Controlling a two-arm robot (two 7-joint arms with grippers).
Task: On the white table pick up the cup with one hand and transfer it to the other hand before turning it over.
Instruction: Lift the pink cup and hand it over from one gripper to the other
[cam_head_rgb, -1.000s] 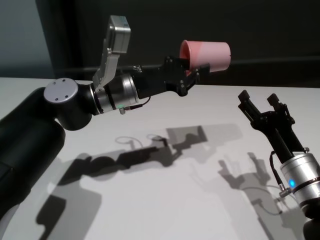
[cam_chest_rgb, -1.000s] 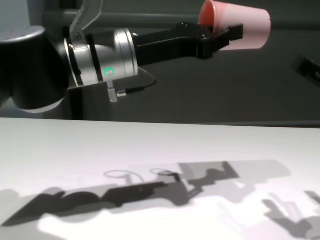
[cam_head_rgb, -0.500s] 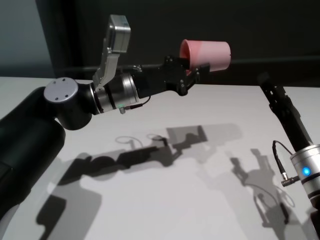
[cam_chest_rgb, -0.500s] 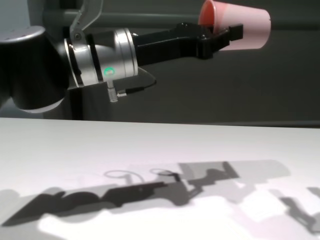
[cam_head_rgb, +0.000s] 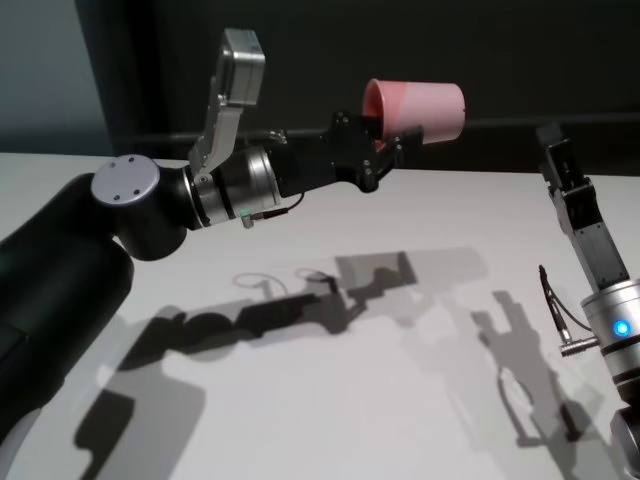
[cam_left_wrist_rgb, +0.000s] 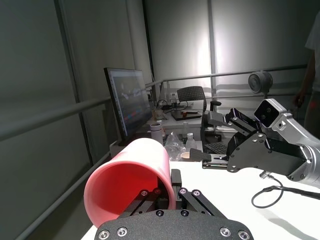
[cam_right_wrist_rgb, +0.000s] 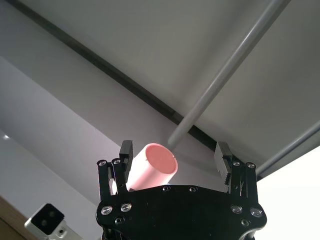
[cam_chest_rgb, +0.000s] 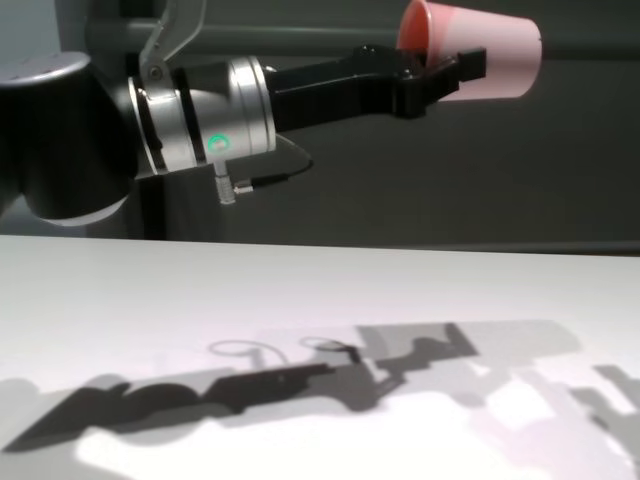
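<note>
**Pink cup held aloft, waiting for the handover**

On the left, the robot's thick black left arm reaches out over the wide, flat, matte white table (cam_head_rgb: 330, 380). Its black left end effector (cam_head_rgb: 385, 150) is clamped on the small, smooth pink plastic cup (cam_head_rgb: 415, 108), pinching the wall at the rim with one finger inside the mouth. The cup lies on its side high above the table, its wider rim toward the left arm and its narrower flat base pointing to the right. Hard shadows of both arms fall across the bare surface below.

On the right, the right end effector (cam_right_wrist_rgb: 175, 157) stands raised near the table's right edge, well apart from the cup. Its jaws are spread wide and empty, and the wrist view shows the cup's base framed between them.

The risk is in the exchange. The cup is slick and tapered, so a grip closing near the narrow base may slide off. If the left lets go before the right is firm, the light cup likely drops and rolls.
</note>
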